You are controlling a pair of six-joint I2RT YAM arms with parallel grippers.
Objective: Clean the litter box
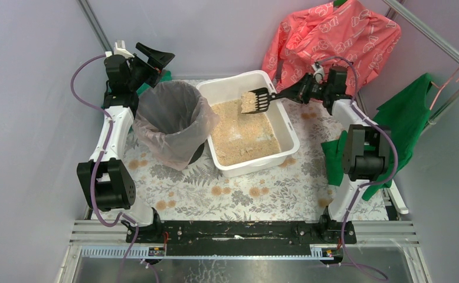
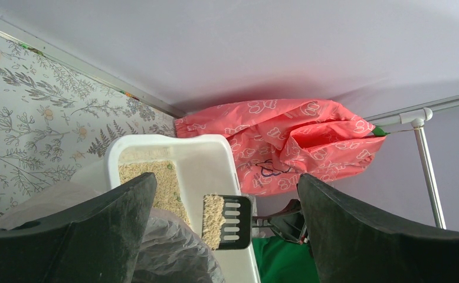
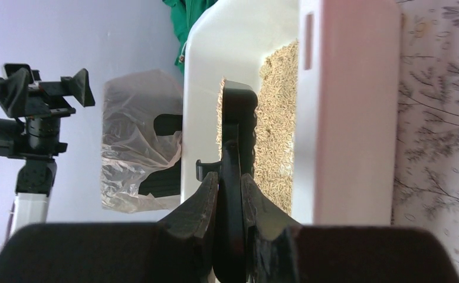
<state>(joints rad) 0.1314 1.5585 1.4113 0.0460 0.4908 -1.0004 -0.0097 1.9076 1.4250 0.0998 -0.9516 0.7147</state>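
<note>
At the lower centre of the right wrist view, the right gripper (image 3: 230, 188) pinches the handle of one black slotted scoop (image 3: 239, 118), seen edge-on. The top and left wrist views show its litter load over the one litter box (image 1: 256, 165), mid-frame beside one bagged bin (image 1: 156, 138). At upper left, the left gripper (image 1: 154, 57) gapes wide, holding nothing.

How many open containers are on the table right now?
2. The white litter box sits mid-table, under the litter-laden scoop that the right gripper holds. The bag-lined black bin stands just left of it. I see no others.
</note>
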